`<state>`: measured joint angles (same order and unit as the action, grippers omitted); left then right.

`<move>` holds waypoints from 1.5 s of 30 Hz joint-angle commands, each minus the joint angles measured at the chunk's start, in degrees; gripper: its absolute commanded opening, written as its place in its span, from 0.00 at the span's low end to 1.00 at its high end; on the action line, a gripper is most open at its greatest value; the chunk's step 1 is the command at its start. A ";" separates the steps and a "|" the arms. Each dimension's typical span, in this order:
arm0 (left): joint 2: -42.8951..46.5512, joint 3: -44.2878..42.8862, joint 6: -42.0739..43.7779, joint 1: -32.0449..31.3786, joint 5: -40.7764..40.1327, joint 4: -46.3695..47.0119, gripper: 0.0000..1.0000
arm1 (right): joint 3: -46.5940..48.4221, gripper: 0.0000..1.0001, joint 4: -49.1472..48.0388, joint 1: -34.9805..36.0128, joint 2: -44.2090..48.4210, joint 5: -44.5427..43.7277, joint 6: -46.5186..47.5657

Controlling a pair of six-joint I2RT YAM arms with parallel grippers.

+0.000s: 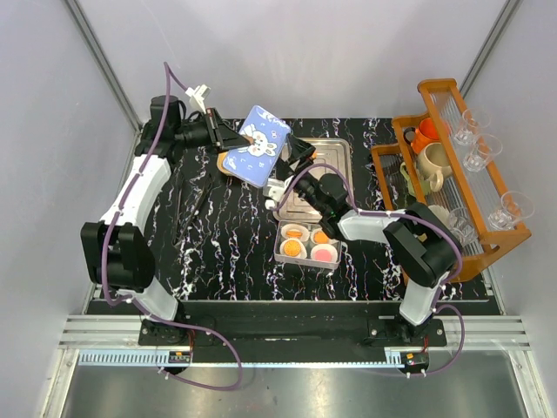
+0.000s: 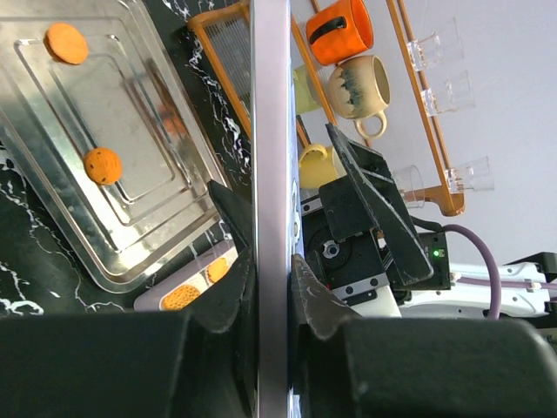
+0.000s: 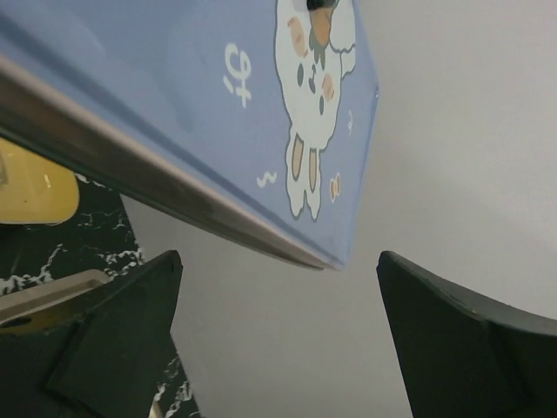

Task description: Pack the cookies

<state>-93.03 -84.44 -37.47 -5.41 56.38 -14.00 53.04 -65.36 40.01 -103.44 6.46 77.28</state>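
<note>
My left gripper (image 1: 233, 139) is shut on the edge of a blue lid with a bunny picture (image 1: 258, 144) and holds it tilted above the table. In the left wrist view the lid (image 2: 271, 131) runs edge-on between my jaws. My right gripper (image 1: 296, 155) is open beside the lid's right edge; in its view the lid (image 3: 218, 96) hangs above the open fingers (image 3: 113, 340). Two orange cookies (image 2: 66, 42) (image 2: 103, 165) lie on the metal tray (image 2: 165, 200). The white box (image 1: 306, 259) holds orange cookies (image 1: 293, 249) and a pink one (image 1: 325, 253) in paper cups.
A yellow-orange dish (image 1: 226, 165) sits under the lid. The metal tray (image 1: 335, 150) lies behind the box, partly covered by my right arm. A wooden rack (image 1: 452, 174) with mugs and glasses stands at the right edge.
</note>
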 commanded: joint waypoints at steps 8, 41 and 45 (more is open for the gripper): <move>-2.76 -6.08 16.01 0.66 0.75 -11.82 0.00 | 4.18 1.00 32.36 -2.83 14.74 -11.56 -21.98; -31.94 -39.48 75.26 -22.18 1.27 -73.01 0.00 | 22.20 0.97 96.74 -23.13 25.91 18.32 -76.92; -34.93 -41.06 76.85 -23.50 4.60 -74.51 0.00 | 19.57 0.96 98.06 -23.75 28.46 23.67 -78.59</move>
<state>-125.84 -122.08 34.33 -27.97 55.33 -77.12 74.63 30.46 16.69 -78.83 22.26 1.65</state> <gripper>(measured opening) 0.167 0.964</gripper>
